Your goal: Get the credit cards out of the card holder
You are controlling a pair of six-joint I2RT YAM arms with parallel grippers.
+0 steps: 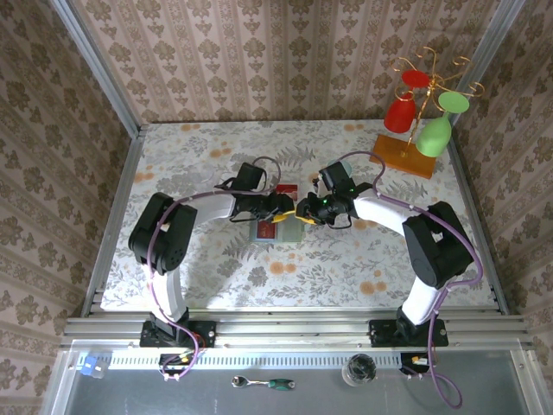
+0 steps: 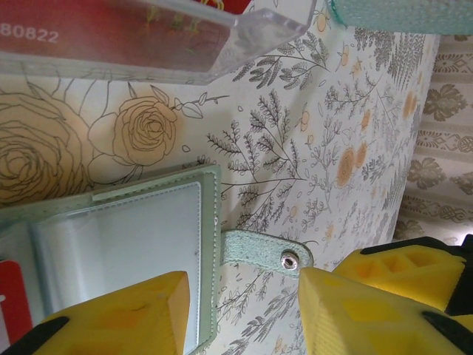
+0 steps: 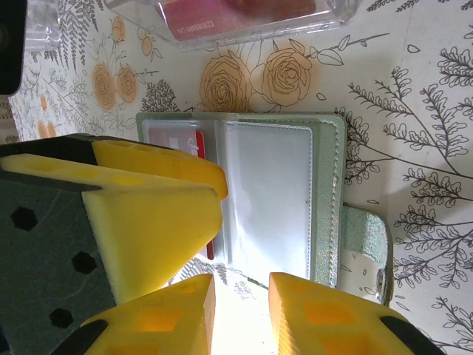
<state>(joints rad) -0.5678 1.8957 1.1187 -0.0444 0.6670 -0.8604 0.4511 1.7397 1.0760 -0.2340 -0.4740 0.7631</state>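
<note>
— Left gripper (image 2: 242, 287), how does it stand?
— Jaws fairly wide with nothing between them, over the open card holder (image 2: 126, 244) at lower left of its wrist view. The snap strap (image 2: 266, 253) lies under the gap.
— And the right gripper (image 3: 242, 292)?
— Narrow, at the holder's lower edge. Whether it pinches that edge I cannot tell.
— Where's the card?
— A red credit card (image 3: 198, 142) sits in a sleeve, half hidden behind the left gripper's finger, its visible edge running top to bottom. The left arm is nearer, I judge. Beyond, a clear tray (image 2: 251, 41) holds a second red card (image 2: 111, 33).
</note>
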